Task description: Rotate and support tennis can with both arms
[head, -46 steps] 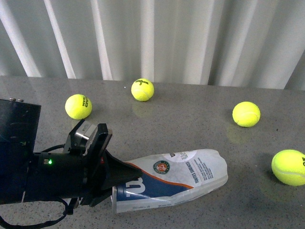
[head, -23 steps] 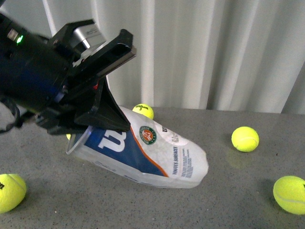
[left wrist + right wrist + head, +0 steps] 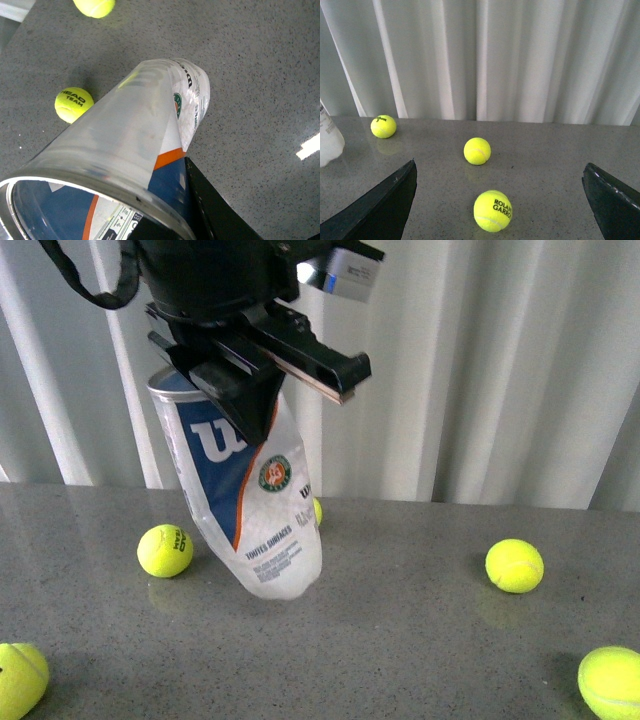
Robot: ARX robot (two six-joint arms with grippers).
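The tennis can [image 3: 243, 488], a clear tube with a blue, white and orange Wilson label, hangs nearly upright above the grey table, silver rim up and closed end low. My left gripper [image 3: 245, 370] is shut on its upper part near the rim. In the left wrist view the can [image 3: 150, 115] fills the frame, with its rim [image 3: 90, 187] close to the camera and one black finger [image 3: 210, 205] against its side. My right gripper [image 3: 500, 200] is open and empty, low over the table. The can's closed end [image 3: 327, 142] shows at that view's edge.
Yellow tennis balls lie on the grey table [image 3: 400, 640]: one by the can [image 3: 165, 550], one at front left [image 3: 20, 678], one behind the can [image 3: 316, 511], two at the right [image 3: 514, 565] [image 3: 610, 680]. A white curtain [image 3: 480, 370] hangs behind the table.
My left arm has lifted the can off the table and turned it from lying on its side to nearly upright, rim up. The view has shifted with it.
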